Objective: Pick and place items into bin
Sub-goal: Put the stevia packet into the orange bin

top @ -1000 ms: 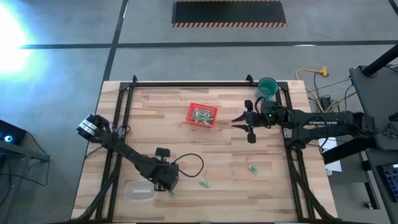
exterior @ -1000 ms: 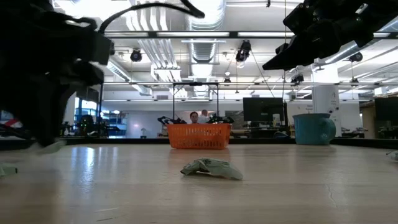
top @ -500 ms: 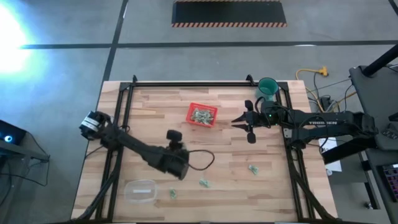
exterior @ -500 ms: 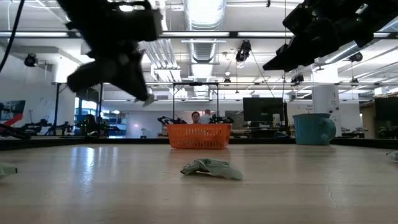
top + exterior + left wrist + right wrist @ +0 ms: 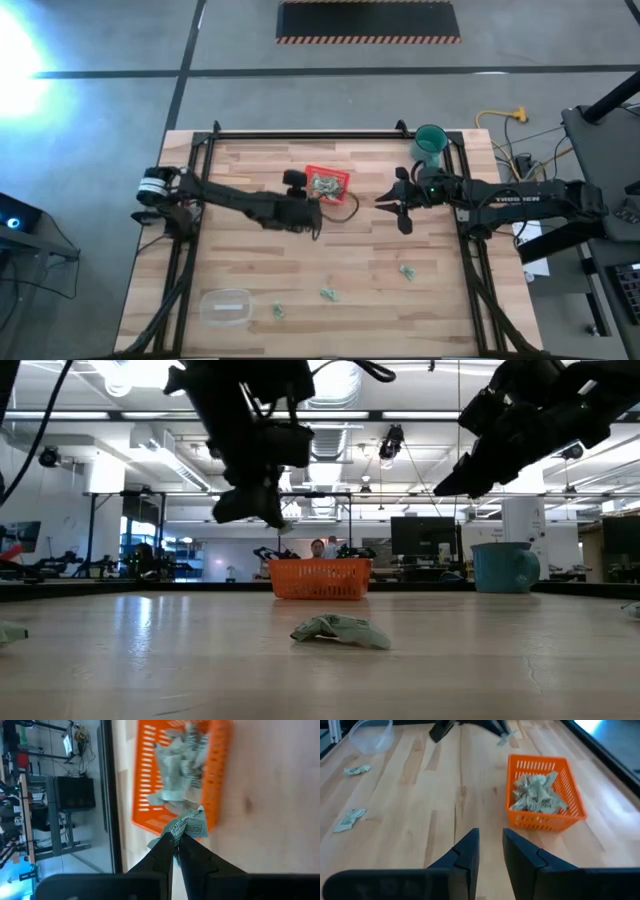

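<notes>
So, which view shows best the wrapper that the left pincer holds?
The left wrist view: the wrapper sits pinched at the left pincer tips, beside the red tray. The right wrist view shows it small; the high and low views hide it.

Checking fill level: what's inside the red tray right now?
The red tray holds a heap of crumpled pale-green wrapper pieces. Its floor under the heap is covered. The left gripper, shut on one more piece, is beside the tray.
</notes>
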Available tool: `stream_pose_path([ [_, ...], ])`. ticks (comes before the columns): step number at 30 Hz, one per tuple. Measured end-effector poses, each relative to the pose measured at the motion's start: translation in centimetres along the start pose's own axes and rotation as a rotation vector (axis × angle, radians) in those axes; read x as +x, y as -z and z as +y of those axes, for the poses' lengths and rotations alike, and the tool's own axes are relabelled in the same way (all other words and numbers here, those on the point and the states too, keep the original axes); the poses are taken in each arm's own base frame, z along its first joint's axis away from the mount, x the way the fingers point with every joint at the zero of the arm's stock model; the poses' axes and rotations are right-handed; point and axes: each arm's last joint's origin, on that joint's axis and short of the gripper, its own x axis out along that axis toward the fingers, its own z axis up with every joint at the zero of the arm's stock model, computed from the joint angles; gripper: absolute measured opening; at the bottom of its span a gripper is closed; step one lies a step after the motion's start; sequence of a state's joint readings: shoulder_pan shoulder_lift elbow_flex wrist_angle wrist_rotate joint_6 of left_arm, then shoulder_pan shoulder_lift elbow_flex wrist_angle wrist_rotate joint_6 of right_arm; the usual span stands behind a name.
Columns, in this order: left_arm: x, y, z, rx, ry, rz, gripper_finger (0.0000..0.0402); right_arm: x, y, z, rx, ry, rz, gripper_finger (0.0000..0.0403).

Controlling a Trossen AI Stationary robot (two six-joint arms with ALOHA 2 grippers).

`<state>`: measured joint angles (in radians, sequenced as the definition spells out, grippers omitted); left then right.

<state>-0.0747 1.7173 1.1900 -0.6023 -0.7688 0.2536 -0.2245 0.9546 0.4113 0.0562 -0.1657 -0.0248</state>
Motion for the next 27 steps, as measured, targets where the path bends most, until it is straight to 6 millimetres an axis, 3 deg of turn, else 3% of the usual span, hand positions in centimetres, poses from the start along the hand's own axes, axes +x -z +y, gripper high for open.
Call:
stream_pose_path([
  [8, 3.3, -0.3, 3.9, -0.058, 0.074, -0.116, 0.001, 0.1, 1.2, 0.0, 0.105, -0.001, 0.035, 0.0068],
  [16, 5.8, 0.6, 6.8, -0.142, 0.135, -0.167, 0.001, 0.3, 2.6, 0.3, 0.156, -0.007, 0.076, 0.0068],
  [27, 7.3, 1.7, 8.0, -0.205, 0.203, -0.206, 0.001, 0.3, 2.6, 0.4, 0.176, -0.014, 0.071, 0.0068],
])
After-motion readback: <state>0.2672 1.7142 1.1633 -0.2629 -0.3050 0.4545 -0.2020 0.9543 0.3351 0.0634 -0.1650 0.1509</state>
